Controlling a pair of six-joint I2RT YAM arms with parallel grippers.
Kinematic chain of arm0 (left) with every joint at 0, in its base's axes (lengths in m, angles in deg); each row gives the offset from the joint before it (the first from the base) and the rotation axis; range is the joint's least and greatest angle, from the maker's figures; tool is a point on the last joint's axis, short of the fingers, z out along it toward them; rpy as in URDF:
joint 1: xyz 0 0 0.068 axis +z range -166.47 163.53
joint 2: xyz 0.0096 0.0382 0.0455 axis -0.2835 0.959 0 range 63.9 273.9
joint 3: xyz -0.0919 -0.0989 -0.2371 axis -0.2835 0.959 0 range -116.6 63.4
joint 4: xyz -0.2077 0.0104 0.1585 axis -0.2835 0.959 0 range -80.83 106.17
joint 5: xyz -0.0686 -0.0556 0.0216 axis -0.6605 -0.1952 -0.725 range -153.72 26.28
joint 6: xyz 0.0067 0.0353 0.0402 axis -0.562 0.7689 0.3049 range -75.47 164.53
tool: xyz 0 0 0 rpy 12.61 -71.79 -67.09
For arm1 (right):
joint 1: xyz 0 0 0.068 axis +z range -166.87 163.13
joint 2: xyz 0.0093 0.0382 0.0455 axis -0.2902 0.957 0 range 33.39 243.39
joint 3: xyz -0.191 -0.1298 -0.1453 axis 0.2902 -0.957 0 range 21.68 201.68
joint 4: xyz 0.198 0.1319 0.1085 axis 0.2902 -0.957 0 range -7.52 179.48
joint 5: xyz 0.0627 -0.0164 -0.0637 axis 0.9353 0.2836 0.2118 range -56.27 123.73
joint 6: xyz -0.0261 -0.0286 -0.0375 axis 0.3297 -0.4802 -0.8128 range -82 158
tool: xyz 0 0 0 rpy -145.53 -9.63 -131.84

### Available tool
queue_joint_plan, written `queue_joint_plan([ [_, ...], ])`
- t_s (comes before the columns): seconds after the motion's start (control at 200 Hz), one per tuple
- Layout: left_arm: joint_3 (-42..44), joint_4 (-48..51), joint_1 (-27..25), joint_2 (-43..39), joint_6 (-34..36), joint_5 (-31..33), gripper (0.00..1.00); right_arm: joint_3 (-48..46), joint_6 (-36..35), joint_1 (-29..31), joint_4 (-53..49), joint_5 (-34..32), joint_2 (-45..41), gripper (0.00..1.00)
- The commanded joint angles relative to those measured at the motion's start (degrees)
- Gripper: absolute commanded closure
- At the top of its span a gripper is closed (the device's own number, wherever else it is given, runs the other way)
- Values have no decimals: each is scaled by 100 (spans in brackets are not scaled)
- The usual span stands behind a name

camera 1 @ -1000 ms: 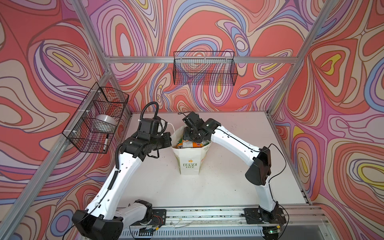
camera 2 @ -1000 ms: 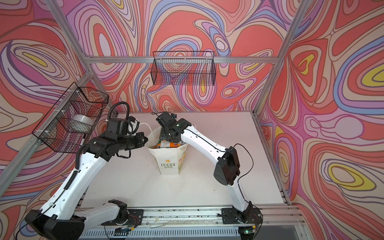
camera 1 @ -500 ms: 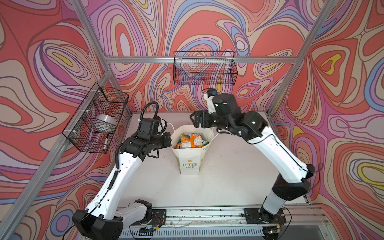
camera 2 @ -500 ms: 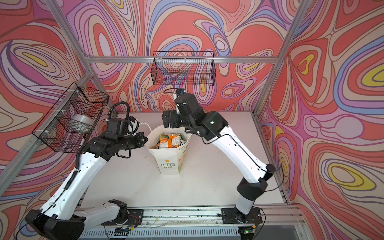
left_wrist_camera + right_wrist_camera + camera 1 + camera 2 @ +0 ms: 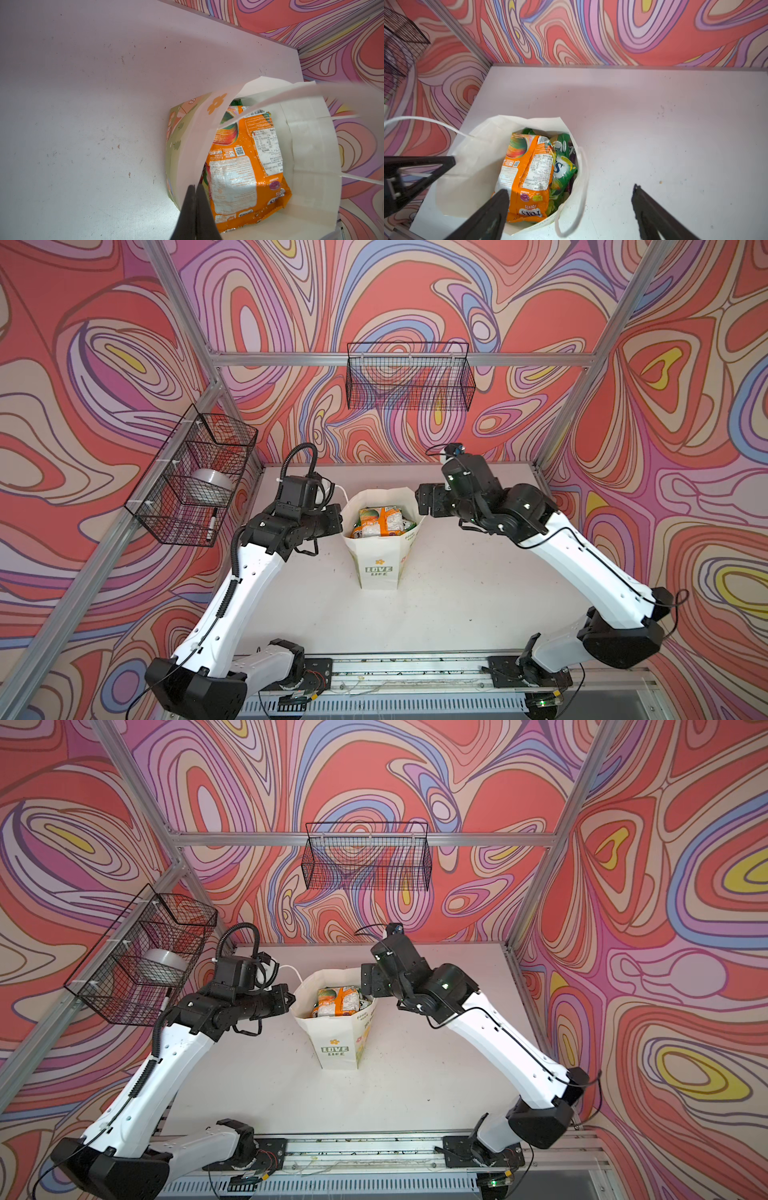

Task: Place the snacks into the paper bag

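Snacks lie inside the paper bag, which stands upright on the white table in both top views with its mouth spread wide. On top of the pile you have an orange packet, back side up, with white label panels and a "FOX'S FRUITS" print showing. A green packet is wedged beside it against the bag's wall, and a sliver of purple wrapper shows past that. How many packets lie underneath cannot be told.

Your left gripper is clamped on the bag's rim. The left wrist view shows its two black fingers pressed together, with the paper wall running down to where they meet. In both top views it sits right at the bag's left edge, level with the mouth.

Your right gripper is spread wide and carries nothing. One of its fingers hangs over the bag's mouth above the orange packet, and the other hangs over bare table just beside the bag. In both top views it sits close by the bag's right rim, above the mouth.

One white cord handle droops outside the bag's wall on that right side. A black wire basket hangs on the wall behind the bag.
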Motion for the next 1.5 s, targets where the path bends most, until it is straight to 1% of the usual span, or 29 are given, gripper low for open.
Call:
queue_joint_plan([
  [0.0,-16,-60,36,46,50,-26,100,-175,339,-71,367,345,-29,11],
  [0.055,-15,-57,34,34,53,-22,100,-293,413,-98,480,440,-3,16],
  [0.085,-20,-62,36,24,50,-26,100,-347,423,-106,556,497,4,21],
  [0.135,-16,-65,30,21,60,-33,100,-390,393,-117,646,595,25,36],
  [0.16,-18,-72,28,12,65,-33,100,-380,372,-117,681,621,32,44],
  [0.21,-24,-84,27,11,68,-50,100,-375,322,-117,736,699,41,69],
  [0.215,-25,-86,27,12,68,-51,100,-373,320,-117,738,701,44,70],
  [0.25,-31,-95,28,19,76,-72,100,-370,295,-117,763,698,36,88],
  [0.28,-41,-110,30,36,69,-96,100,-370,272,-117,786,666,26,100],
  [0.341,-81,-148,30,97,-7,-214,100,-360,200,-137,815,556,18,100],
  [0.391,-157,-206,29,172,-160,-449,100,-300,119,-204,843,562,40,100],
  [0.456,-339,-339,28,311,-465,-793,100,-150,12,-343,854,632,83,100],
  [0.501,-564,-365,7,423,-723,-827,100,-5,-79,-454,880,667,110,100],
  [0.551,-894,-374,-113,577,-923,-634,100,200,-161,-564,902,738,151,100],
  [0.646,-1681,-348,-613,993,-1058,-108,100,776,-396,-675,931,846,291,100],
  [0.746,-2595,-97,-1156,1510,-965,433,100,1525,-491,-896,724,1119,618,100],
  [0.791,-2802,13,-1291,1633,-959,829,100,1769,-517,-957,637,1338,728,100],
  [0.826,-2793,-87,-1341,1663,-988,1005,100,1826,-550,-959,660,1386,743,100],
  [0.972,-2751,-196,-1395,1933,-1078,933,100,1546,-622,-1079,793,1454,632,100],
  [1.122,-2219,-688,-1541,2019,-1211,713,100,539,-456,-1333,1265,1790,276,100],
  [1.242,-2038,-756,-1581,2118,-1308,540,100,-370,-288,-1393,1610,1779,-85,100],
  [1.332,-1829,-862,-1581,2007,-1396,558,100,-713,-209,-1473,1656,1805,-189,100],
  [1.397,-1648,-980,-1581,1816,-1448,647,93,-773,-201,-1488,1619,1798,-216,99],
  [1.452,-1544,-1073,-1582,1678,-1485,707,78,-784,-185,-1488,1588,1802,-240,93],
  [1.498,-1493,-1103,-1581,1586,-1488,724,68,-783,-175,-1488,1584,1805,-285,80],
])
